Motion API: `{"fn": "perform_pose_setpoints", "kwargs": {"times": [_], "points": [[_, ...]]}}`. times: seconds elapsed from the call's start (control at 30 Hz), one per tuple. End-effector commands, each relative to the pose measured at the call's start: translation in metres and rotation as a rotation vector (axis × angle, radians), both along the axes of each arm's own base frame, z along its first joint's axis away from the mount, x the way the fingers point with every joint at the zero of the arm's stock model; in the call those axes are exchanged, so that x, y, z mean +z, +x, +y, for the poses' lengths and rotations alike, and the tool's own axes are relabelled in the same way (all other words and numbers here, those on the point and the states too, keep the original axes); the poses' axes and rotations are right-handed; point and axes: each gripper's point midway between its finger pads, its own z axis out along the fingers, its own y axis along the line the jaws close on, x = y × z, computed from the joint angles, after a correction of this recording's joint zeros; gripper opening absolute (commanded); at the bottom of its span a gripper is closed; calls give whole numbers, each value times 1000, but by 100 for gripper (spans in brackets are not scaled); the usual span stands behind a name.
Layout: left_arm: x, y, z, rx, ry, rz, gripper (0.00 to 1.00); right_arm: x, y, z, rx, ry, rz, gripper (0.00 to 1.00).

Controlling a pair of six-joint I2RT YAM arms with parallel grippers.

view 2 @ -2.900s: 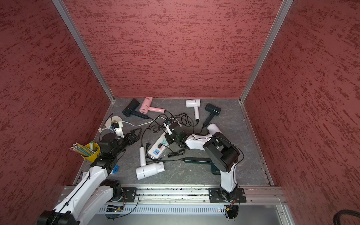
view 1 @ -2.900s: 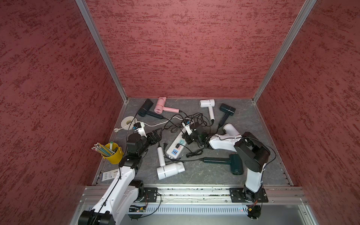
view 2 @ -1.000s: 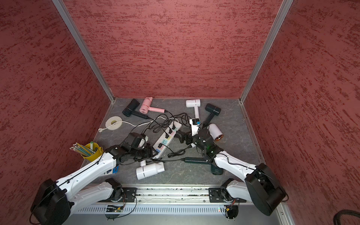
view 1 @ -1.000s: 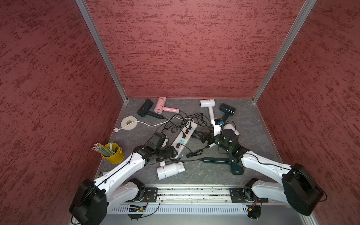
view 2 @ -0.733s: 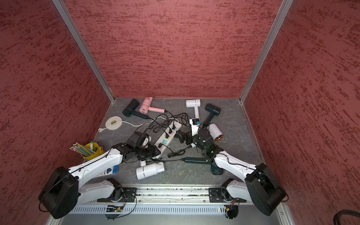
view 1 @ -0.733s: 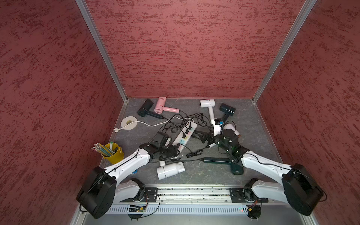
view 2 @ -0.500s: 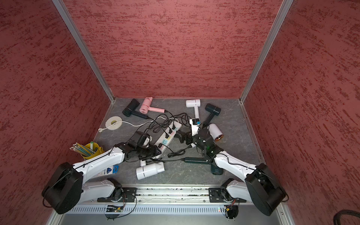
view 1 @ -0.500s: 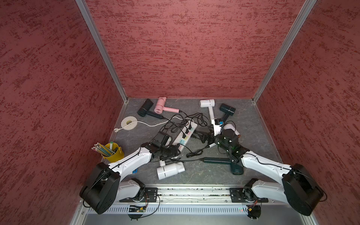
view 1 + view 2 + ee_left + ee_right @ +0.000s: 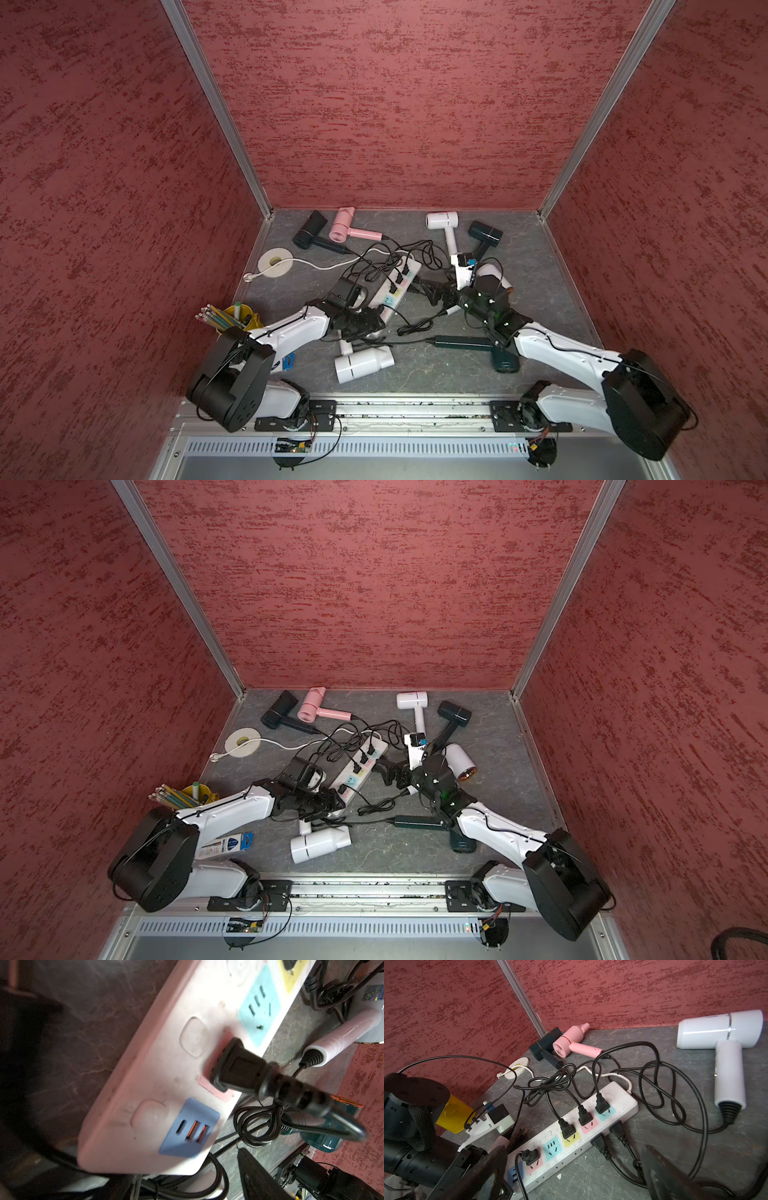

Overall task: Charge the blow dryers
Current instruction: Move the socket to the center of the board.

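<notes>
1. Lying flat on the tabletop (image 9: pixel 540 299): pink dryer (image 9: pixel 343 224) and black dryer (image 9: pixel 309 230) in the back corner, back white dryer (image 9: pixel 442 220) and dark dryer (image 9: pixel 484 235) further along the back, middle white dryer (image 9: pixel 492 274) by the right arm, front white dryer (image 9: pixel 363 365) at the front, green dryer (image 9: pixel 457 343) partly under the right arm.
2. In the middle of them all: long white power strip (image 9: pixel 392 297), slanting from the left arm's side up toward the back, with four black plugs (image 9: pixel 583 1115) pushed into its top.
3. Left gripper (image 9: pixel 374 323): open, holding nothing, down low at the near end of the strip, just beside the near plug (image 9: pixel 239 1068) standing in a pink socket (image 9: pixel 216 1088).
4. Right gripper (image 9: pixel 434 293): wide open, empty too, just beside the strip's long side.
5. One top socket with nothing in it: the blue-green socket (image 9: pixel 552 1148), next to that pink one.
6. Two more plugs (image 9: pixel 600 1144) pushed into the strip's long side, on the right gripper's side.
7. Likely next job: lifting the loose plug on the strip's other side into the blue-green socket. Nearer to the left gripper.
8. Tricky bit: plug lying flat, socket facing up, so a turn needed first. Tangled cords (image 9: pixel 550 1082) close by, easy to snag.
</notes>
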Motion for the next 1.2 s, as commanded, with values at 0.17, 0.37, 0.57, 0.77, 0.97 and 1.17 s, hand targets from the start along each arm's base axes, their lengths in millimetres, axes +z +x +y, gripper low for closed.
{"fn": "perform_pose_setpoints", "kwargs": {"times": [0.17,0.37,0.57,0.77,0.97,1.17], "points": [[13,46,-36,-52,-115,-128,71,11,8,-8,-53,-6,-39,100],[30,54,-36,-48,-100,-180,71,12,8,-13,-81,-12,-49,100],[52,40,-9,-6,1,-241,76,20,10,-20,-125,23,-55,100],[68,28,32,55,164,-283,88,26,2,-25,-122,42,-95,100],[69,27,60,95,305,-279,100,18,6,-18,-94,-14,-56,100],[58,33,77,87,491,-263,100,9,0,-9,-29,-24,-48,99]]}}
